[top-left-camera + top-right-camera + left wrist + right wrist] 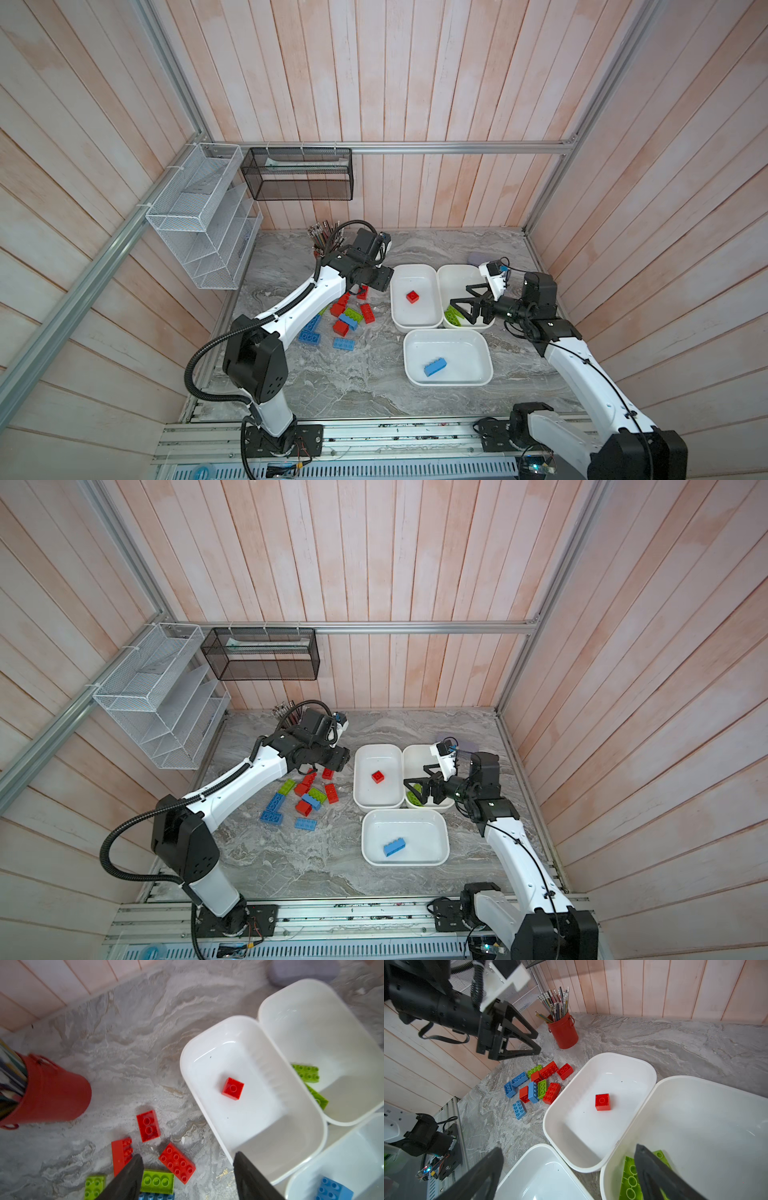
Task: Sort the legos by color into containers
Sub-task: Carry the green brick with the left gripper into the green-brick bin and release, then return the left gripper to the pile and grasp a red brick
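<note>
Loosely heaped toward the left edge of the counter [332, 386], the unsorted legos [347, 316] lie touching and partly overlapping, with red, green and blue mixed. The left gripper [188, 1155] hangs over the heap's far side, jaws parted and nothing between them. In the left wrist view an oblong red brick [177, 1162] shows between its fingers. These bricks look light, rigid and slick-walled. A pinch across the short width, on the flat sides below the studs, should hold best, though neighbours leaning on a brick may slide. Toward the right edge sit three containers. One [413, 267] holds a square red brick [412, 296]. The next [457, 267] holds green bricks [453, 316], with the right gripper [460, 300] spread wide and empty above them. The one nearest the front edge [449, 383] holds a blue brick [435, 367].
</note>
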Available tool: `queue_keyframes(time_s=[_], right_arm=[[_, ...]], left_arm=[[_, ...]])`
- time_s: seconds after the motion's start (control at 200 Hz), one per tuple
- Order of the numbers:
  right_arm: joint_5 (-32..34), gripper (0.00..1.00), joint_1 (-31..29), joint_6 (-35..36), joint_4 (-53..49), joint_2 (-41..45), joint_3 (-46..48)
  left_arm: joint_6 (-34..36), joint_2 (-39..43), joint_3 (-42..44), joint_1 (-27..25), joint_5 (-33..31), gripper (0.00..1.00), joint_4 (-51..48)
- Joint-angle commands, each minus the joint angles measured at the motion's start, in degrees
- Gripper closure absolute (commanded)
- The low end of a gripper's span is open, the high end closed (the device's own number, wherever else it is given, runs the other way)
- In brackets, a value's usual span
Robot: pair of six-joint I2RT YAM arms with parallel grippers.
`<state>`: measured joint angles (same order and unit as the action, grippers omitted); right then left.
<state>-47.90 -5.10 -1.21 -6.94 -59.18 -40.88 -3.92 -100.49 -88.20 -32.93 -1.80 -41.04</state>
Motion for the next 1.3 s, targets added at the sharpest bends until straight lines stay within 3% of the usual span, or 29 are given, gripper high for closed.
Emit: queue_keyframes(time_s=[0.0,0.295,0.625,0.86,0.995,1.145,1.29], right_arm=[[1.0,0.02,-0.5,-0.7,1.4,-0.6,-2.1],[1.2,0.02,-0.6,-0.1,0.4,-0.7,-2.2],[1.6,0.02,-0.6,0.4,0.0,-0.8,-1.8],[1.7,0.02,-0.6,0.6,-0.2,-1.1,-2.1],[1.7,0.02,-0.7,0.7,-0.4,-1.2,-2.3],[2.0,0.02,-0.6,0.7,-0.6,-0.9,-2.1],[2.0,0.02,-0.6,0.7,-0.6,-1.3,-2.3]], left_arm=[[-7.7,-3.6,1.3,1.3,-5.7,0.29,-2.6],[-8.6,-12.8,-0.4,4.2,-8.1,0.31,0.0],[-7.3,-19.8,-3.1,6.4,-4.9,0.38,1.7],[-6.7,-21.1,-2.8,6.6,-3.0,0.52,4.0],[-6.2,-23.1,-4.3,7.0,-2.6,0.53,3.1],[-5.7,-22.7,-4.3,7.1,-2.9,0.67,3.5],[-5.0,-23.2,-4.8,7.1,-3.3,0.73,2.5]])
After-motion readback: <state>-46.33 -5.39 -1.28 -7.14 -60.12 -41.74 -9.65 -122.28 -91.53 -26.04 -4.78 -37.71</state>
